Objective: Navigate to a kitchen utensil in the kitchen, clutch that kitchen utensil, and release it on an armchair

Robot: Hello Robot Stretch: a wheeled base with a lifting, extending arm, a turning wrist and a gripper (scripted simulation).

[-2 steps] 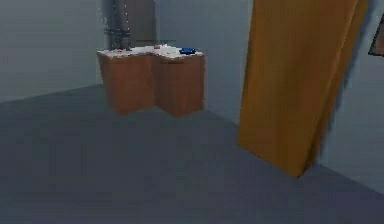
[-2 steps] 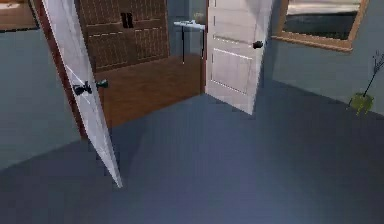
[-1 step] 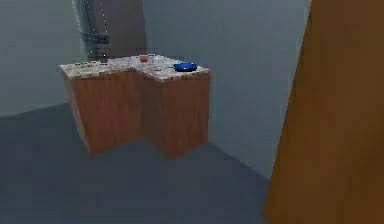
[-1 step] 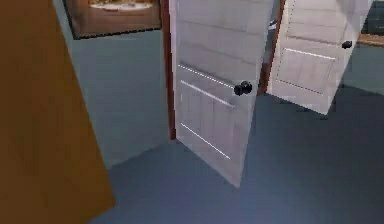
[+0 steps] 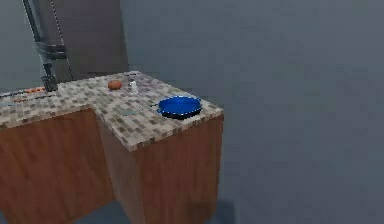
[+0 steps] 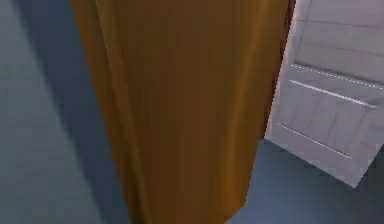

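An L-shaped counter [image 5: 130,120] with a speckled stone top and brown wooden fronts stands in the forward view's left half. On its near corner lies a blue round dish [image 5: 179,106]. Farther back sit a small orange-brown round thing [image 5: 116,85] and a tiny pale object [image 5: 133,89]. At the back left a dark upright fixture [image 5: 45,50] rises from the top. The blue dish has a shape I can name as a kitchen utensil.
A grey wall [image 5: 290,70] runs behind and right of the counter, with grey-blue floor [image 5: 300,200] below. In the arm side view a tall brown wooden panel [image 6: 180,100] stands very close, with a white panelled door [image 6: 335,90] at the right and grey floor [image 6: 50,150] at the left.
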